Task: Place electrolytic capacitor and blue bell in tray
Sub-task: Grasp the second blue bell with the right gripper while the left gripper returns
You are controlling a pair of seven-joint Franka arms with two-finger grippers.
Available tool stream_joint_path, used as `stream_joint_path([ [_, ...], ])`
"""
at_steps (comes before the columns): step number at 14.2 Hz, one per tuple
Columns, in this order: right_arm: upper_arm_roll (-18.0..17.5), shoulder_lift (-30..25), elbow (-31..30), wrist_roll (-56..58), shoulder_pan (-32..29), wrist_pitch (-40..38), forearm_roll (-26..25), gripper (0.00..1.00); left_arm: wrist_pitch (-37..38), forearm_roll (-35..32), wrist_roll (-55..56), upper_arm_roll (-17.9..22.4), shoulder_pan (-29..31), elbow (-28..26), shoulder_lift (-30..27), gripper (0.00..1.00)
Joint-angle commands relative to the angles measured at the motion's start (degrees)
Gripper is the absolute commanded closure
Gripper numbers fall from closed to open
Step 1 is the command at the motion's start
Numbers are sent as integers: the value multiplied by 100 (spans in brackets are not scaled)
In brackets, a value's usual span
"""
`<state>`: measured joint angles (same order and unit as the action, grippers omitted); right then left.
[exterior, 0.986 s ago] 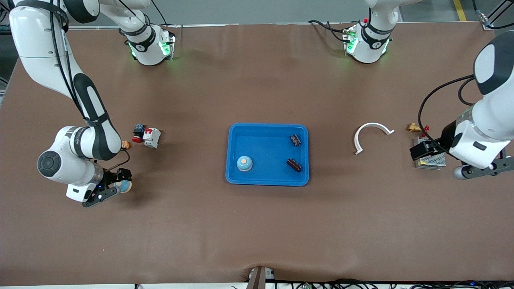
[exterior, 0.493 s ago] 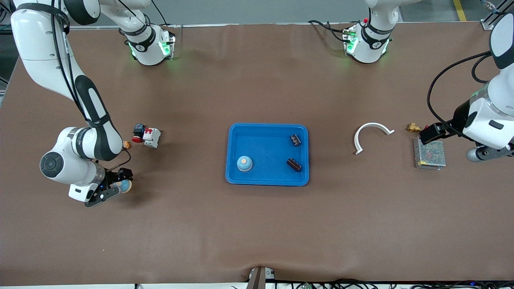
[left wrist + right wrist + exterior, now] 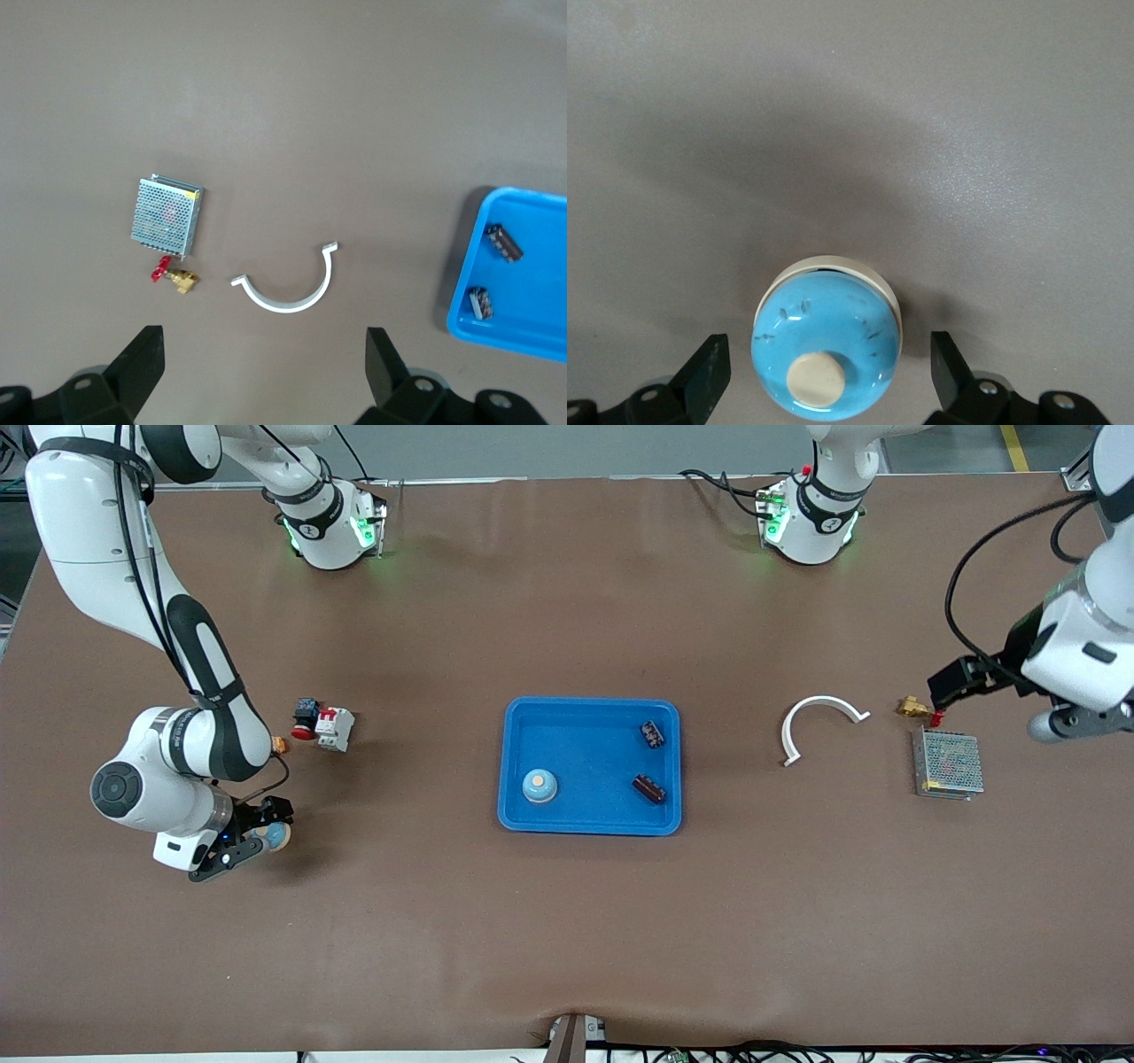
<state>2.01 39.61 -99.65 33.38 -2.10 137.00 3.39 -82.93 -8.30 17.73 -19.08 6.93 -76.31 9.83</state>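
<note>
Right gripper (image 3: 257,841): fingers spread, straddling second blue bell (image 3: 827,350) on table, poised to close | left gripper (image 3: 266,376): spread, rising, high over power supply (image 3: 949,763) | blue tray (image 3: 589,825): holds bell (image 3: 539,786), two electrolytic capacitors (image 3: 653,733).

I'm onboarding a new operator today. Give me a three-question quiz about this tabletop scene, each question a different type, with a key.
1. True or false: the tray holds two electrolytic capacitors and one blue bell.
2. Multiple choice: the right gripper is around A) a red push button, B) a second blue bell, C) a white clamp.
3. Fill in: the left gripper, fingers open, is over the table near the brass ____.

Key: 1 true; 2 B; 3 fitting.
</note>
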Motion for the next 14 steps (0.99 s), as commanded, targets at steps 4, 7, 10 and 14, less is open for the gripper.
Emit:
stream_joint_path([
  [4, -87, 64, 59, 151, -124, 64, 30, 0, 119, 662, -217, 1212, -772, -226, -508, 0],
  [7, -96, 117, 59, 151, -115, 133, 30, 0, 111, 760, -1084, 1389, -737, -603, -824, 0],
  [10, -105, 126, 51, 160, -115, 178, 30, 0, 102, 760, -1290, 1565, -728, -657, -887, 0],
  [14, -105, 135, 59, 151, -106, 187, 30, 0, 67, 725, -1176, 1574, -702, -666, -887, 0],
])
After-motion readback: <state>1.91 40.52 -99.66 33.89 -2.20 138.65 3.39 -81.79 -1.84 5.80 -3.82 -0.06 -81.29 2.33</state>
